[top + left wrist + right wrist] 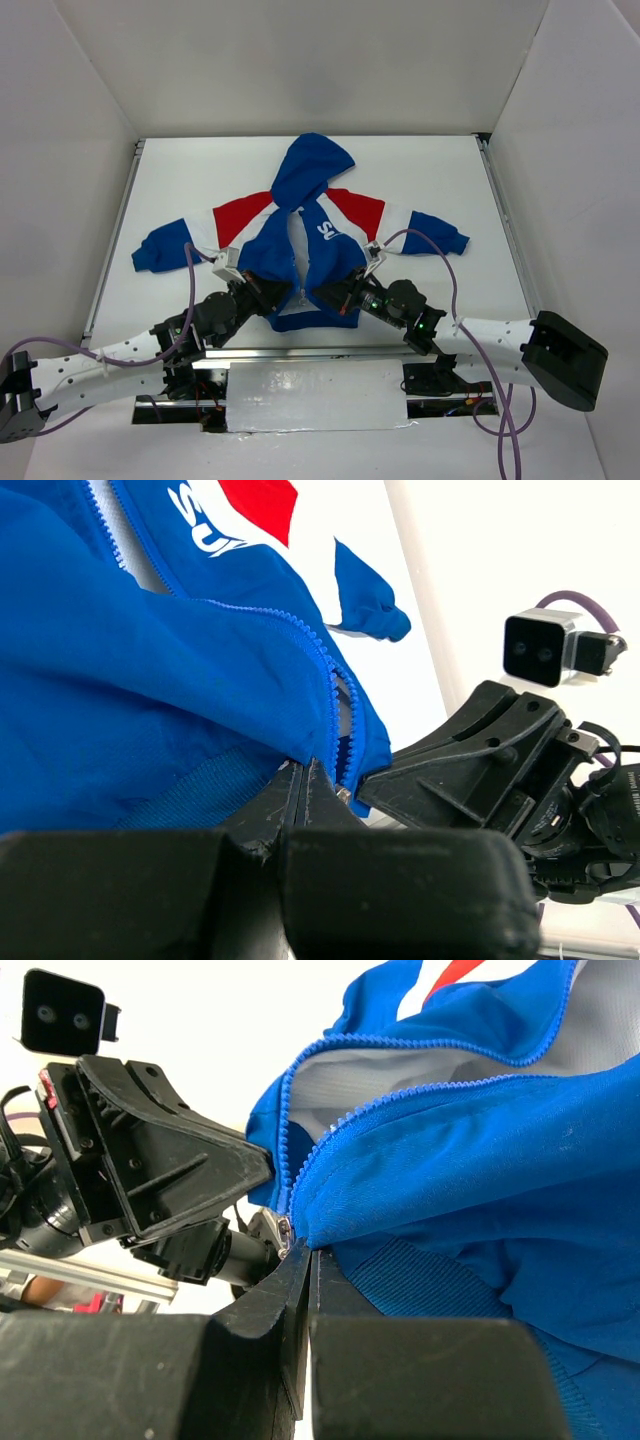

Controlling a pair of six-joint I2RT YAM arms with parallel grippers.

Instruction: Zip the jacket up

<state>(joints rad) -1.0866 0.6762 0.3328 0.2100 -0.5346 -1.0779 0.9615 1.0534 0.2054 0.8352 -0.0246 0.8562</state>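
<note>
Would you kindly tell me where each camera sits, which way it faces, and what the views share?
Top external: above and behind the bases, looking down on the table and the jacket; both arms show.
Left wrist: on the left arm, looking along the shut left gripper at the jacket's hem; the right gripper faces it.
Right wrist: the mirror view, along its own shut fingers toward the left gripper.
Shared: both wrist views show the unzipped zipper's bottom end.
</note>
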